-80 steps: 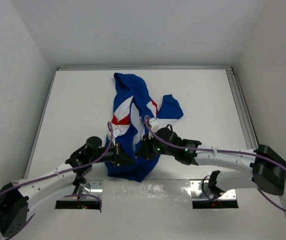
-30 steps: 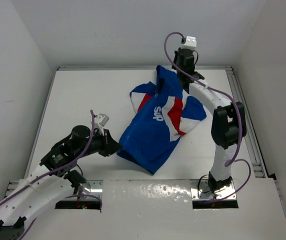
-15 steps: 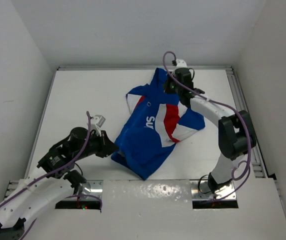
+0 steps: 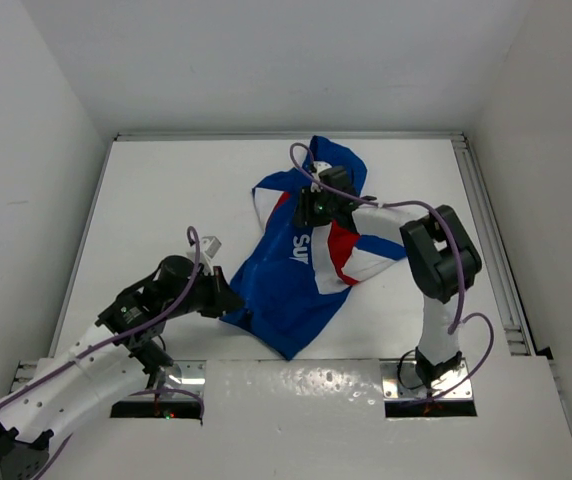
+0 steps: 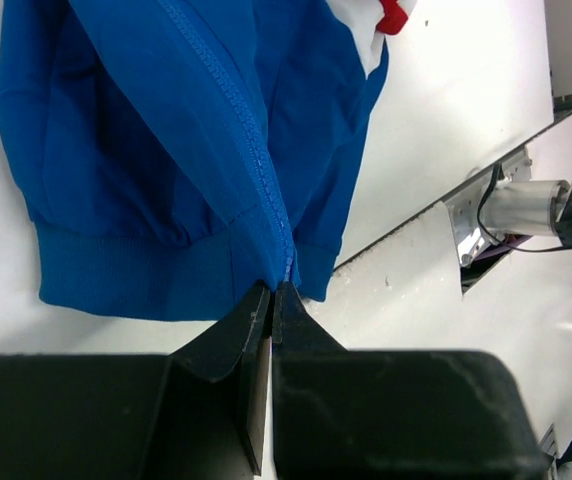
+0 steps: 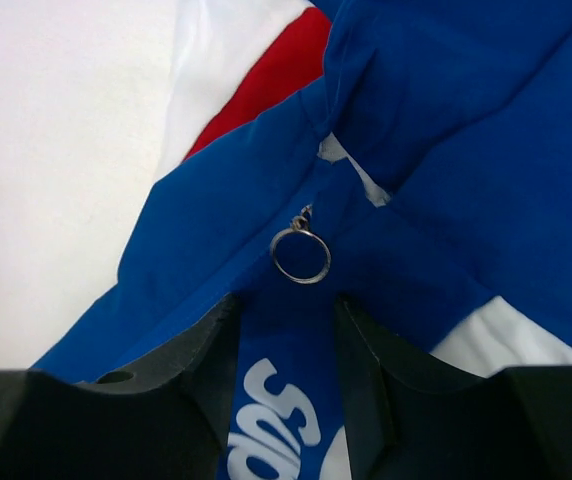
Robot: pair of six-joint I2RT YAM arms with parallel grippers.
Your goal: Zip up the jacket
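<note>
- Sprawled diagonally across the counter [image 4: 156,200]: the jacket [image 4: 301,270], hem toward the near edge, collar up toward the back wall.
- Clamped fully shut with the left hand [image 5: 271,295], pinching the hem [image 5: 116,280] right at the foot of the zipper [image 5: 241,130].
- Partly open with the right hand [image 6: 286,320], gripping nothing, hovering over the chest with the pull ring [image 6: 301,256] just beyond the fingertips.
- Could easily close on loose blue cloth instead of that ring, since it is thin and lies flat.
- Might jam the slider on the fold bunched above the ring, or tug the hem out of the pinch.
- Little room behind the hem, just beside the counter's near edge; back wall near the collar; plenty of bare counter leftward.
</note>
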